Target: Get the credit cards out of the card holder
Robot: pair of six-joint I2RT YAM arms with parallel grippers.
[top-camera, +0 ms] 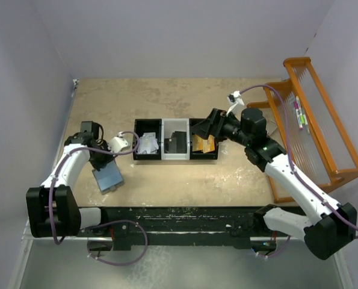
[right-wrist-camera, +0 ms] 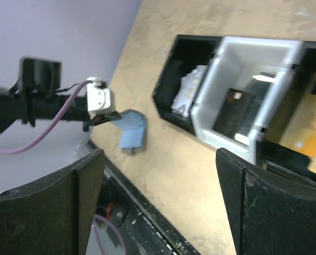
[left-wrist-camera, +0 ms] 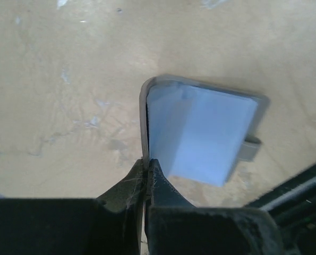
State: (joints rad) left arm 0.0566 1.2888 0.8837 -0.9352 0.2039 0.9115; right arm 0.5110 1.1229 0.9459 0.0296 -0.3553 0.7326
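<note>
The blue-grey card holder (top-camera: 108, 176) stands half open on the table at the left. My left gripper (left-wrist-camera: 147, 164) is shut on the edge of one flap of the card holder (left-wrist-camera: 200, 133); its light blue inner panel shows no card. The credit cards lie in the three-compartment tray (top-camera: 175, 158): white ones (top-camera: 147, 144) at the left, black ones (top-camera: 177, 143) in the middle, orange-gold ones (top-camera: 204, 144) at the right. My right gripper (top-camera: 206, 127) hovers open over the right compartment. In the right wrist view nothing lies between its fingers (right-wrist-camera: 86, 180).
An orange wire rack (top-camera: 314, 120) leans at the table's right side, close behind the right arm. The black rail (top-camera: 179, 217) with the arm bases runs along the near edge. Walls close in on the left and at the back.
</note>
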